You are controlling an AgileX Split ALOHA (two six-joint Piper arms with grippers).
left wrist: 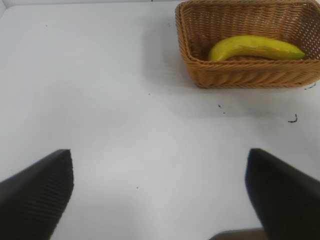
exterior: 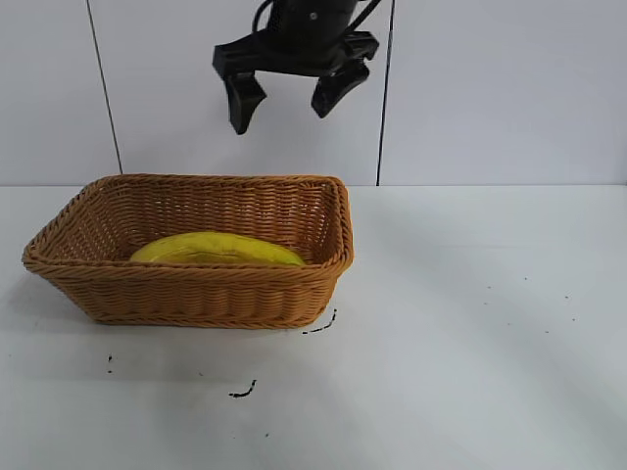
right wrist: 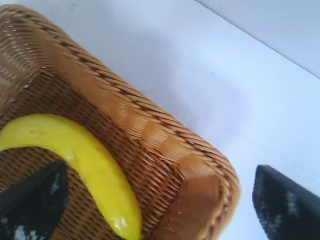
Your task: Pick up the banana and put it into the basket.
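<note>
the white table (exterior: 470, 323) fills most of the exterior view, with a few small dark specks (exterior: 243, 392) scattered on it near the front of the basket. the basket (exterior: 196, 294), tan woven wicker with sloping sides and a braided rim, sits on the table at the left of that view. the banana (exterior: 216, 249) lies inside the basket on its floor, lengthwise, curved and bright yellow; in the left wrist view its greenish tip (left wrist: 300, 52) points toward one short end of the basket.

the right gripper (exterior: 289, 103) hangs in the air above the basket, over its back right part, well clear of the rim and of the banana. its 2 fingers (exterior: 242, 103) are spread wide and nothing is between them; it has released. in the right wrist view the basket corner and the banana lie below those spread fingers.

the left gripper (left wrist: 160, 195) is over bare table, well apart from the basket, its 2 fingers spread and empty.
</note>
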